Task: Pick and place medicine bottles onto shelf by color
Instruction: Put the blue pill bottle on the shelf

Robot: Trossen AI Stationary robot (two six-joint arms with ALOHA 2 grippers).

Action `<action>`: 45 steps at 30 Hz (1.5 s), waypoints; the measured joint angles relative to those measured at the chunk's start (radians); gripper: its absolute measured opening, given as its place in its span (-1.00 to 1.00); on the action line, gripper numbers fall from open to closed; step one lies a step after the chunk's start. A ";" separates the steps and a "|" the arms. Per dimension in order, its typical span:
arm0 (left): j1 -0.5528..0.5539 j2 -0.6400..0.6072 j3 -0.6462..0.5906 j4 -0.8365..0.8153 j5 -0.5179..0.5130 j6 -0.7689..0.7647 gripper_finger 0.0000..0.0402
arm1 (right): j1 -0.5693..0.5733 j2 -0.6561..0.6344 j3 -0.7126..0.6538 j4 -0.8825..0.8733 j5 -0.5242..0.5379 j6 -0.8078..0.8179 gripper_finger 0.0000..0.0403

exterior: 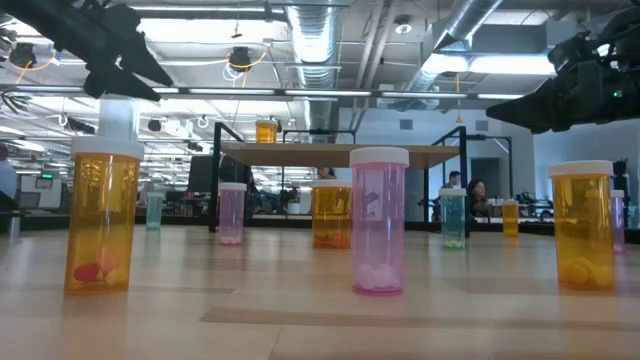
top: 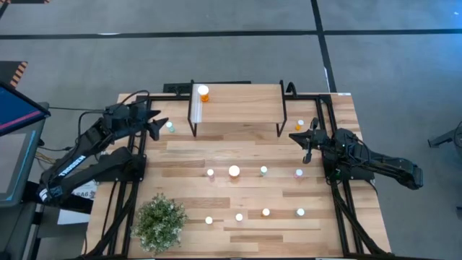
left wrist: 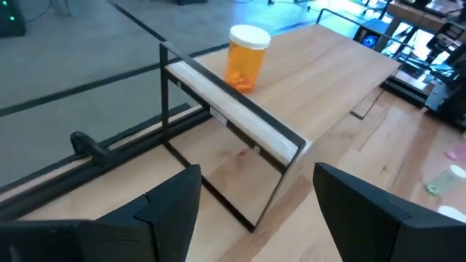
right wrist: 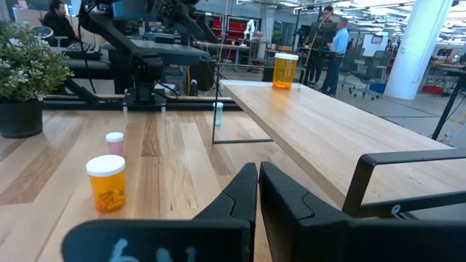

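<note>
The shelf point(top: 234, 108), a light wood plank on thin black legs, stands at the table's far middle. One orange medicine bottle point(top: 203, 93) with a white cap stands upright on its left end, also seen in the left wrist view point(left wrist: 246, 57). Several more orange, pink and teal bottles stand on the tabletop, among them a larger orange one point(top: 234, 171) and a pink one point(exterior: 379, 220). My left gripper point(top: 155, 123) hovers open and empty just left of the shelf, above its end point(left wrist: 258, 211). My right gripper point(top: 304, 143) waits shut at the right of the shelf point(right wrist: 258, 182).
A green potted plant point(top: 160, 224) stands at the near left. A teal bottle point(top: 170, 127) stands close below my left gripper, and a small orange bottle point(top: 299, 125) stands by the shelf's right legs. Black frame rails point(top: 137, 144) run along both table sides.
</note>
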 joint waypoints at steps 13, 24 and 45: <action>0.000 0.136 0.000 -0.137 -0.145 -0.085 0.25 | 0.000 0.000 0.000 0.000 0.000 0.000 -0.79; -0.003 0.342 0.000 -0.139 -0.181 -0.103 0.25 | 0.000 0.000 0.000 0.000 0.000 0.000 -0.79; -0.046 0.625 0.000 -0.023 -0.269 -0.108 0.25 | 0.000 0.000 0.000 0.000 0.000 0.000 -0.79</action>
